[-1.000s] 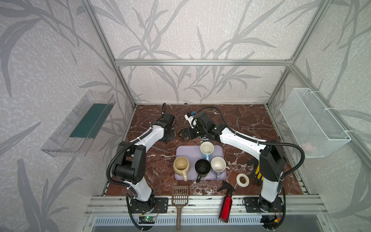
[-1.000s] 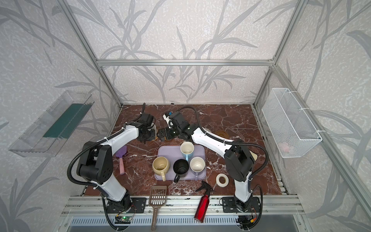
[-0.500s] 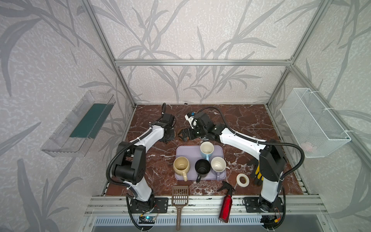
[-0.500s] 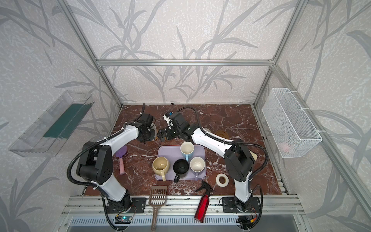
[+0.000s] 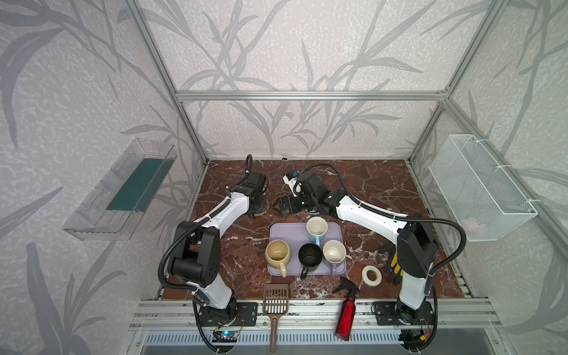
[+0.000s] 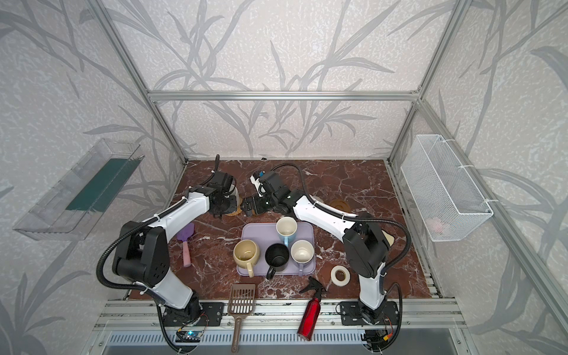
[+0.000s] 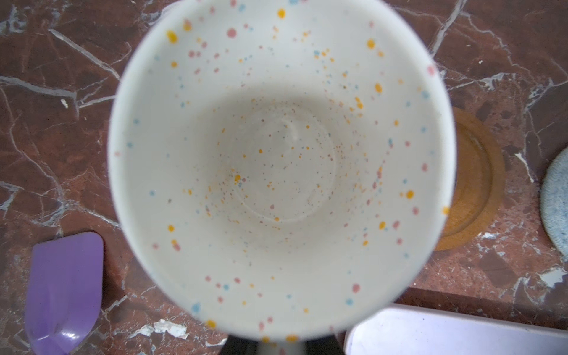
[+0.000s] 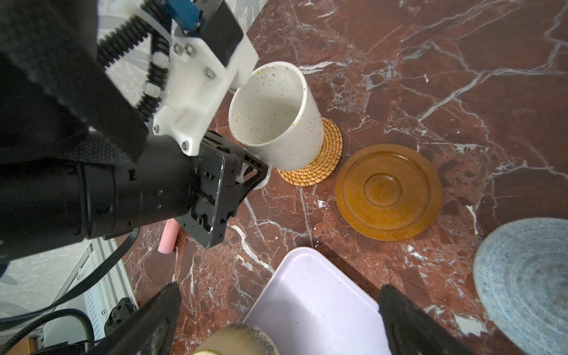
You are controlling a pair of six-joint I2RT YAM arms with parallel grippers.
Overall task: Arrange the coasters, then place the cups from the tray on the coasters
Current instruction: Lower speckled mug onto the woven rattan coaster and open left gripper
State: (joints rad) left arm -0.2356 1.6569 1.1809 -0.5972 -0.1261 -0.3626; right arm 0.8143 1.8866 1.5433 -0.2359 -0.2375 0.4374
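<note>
left claw pinching speckled mug by handle | mug just above woven coaster, seemingly off-centre | right claw spread, empty, near tray corner | risk: letting go may tip mug or drag coaster, base near coaster's edge

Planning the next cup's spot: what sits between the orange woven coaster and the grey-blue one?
One glossy amber coaster lies between the orange woven coaster and the grey-blue coaster; the right wrist view shows it.

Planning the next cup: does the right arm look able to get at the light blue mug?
Likely yes: the right gripper hangs open and empty near the light blue mug on the tray, nothing between.
</note>
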